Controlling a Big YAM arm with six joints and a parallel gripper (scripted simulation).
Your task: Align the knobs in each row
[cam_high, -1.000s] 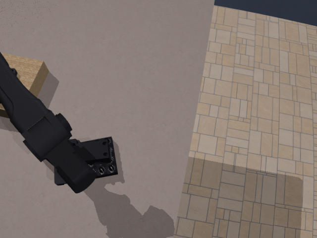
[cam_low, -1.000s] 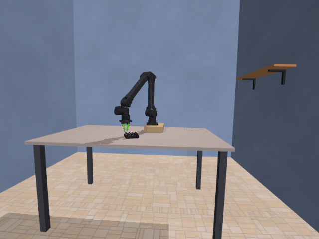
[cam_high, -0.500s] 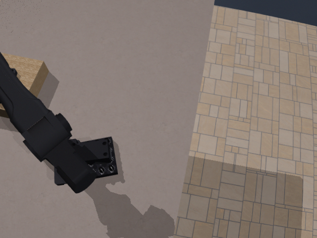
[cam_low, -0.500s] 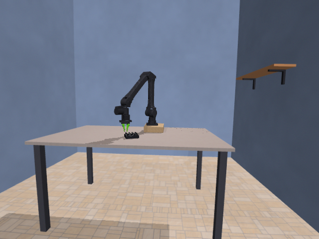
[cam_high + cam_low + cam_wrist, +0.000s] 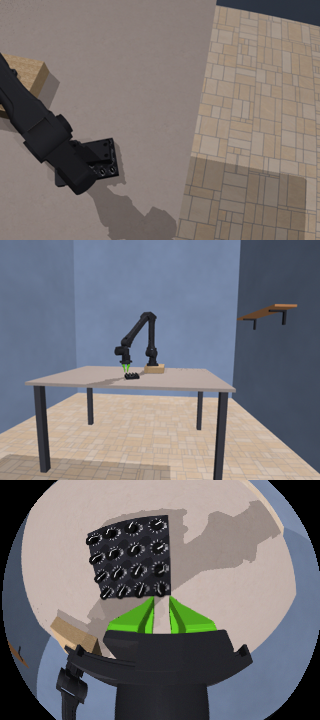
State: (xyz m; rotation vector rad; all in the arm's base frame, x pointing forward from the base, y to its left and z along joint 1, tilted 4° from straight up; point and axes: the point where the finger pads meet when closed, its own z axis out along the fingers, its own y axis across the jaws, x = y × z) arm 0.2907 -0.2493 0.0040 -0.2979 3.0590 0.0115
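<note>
The black knob box [image 5: 107, 171] [image 5: 132, 376] [image 5: 130, 560] stands flat on the grey table [image 5: 129, 77] [image 5: 180, 382], with four rows of small knobs on top. In the top view the arm [image 5: 49, 142] covers most of the box, and only two knobs near one corner show. My gripper [image 5: 161, 600] [image 5: 126, 371] points straight down over the box's corner nearest the wrist camera, with its green fingertips on either side of the corner knob [image 5: 162, 587] and just above it. The fingers stand a little apart with a visible gap, and nothing is held. The knob lines are clear enough to read in the wrist view.
The arm's wooden base block [image 5: 28, 69] [image 5: 154, 368] [image 5: 70, 630] sits behind the box. The table's edge [image 5: 199, 116] drops off to the tiled floor on the right. A wall shelf [image 5: 266, 311] hangs far off to the right.
</note>
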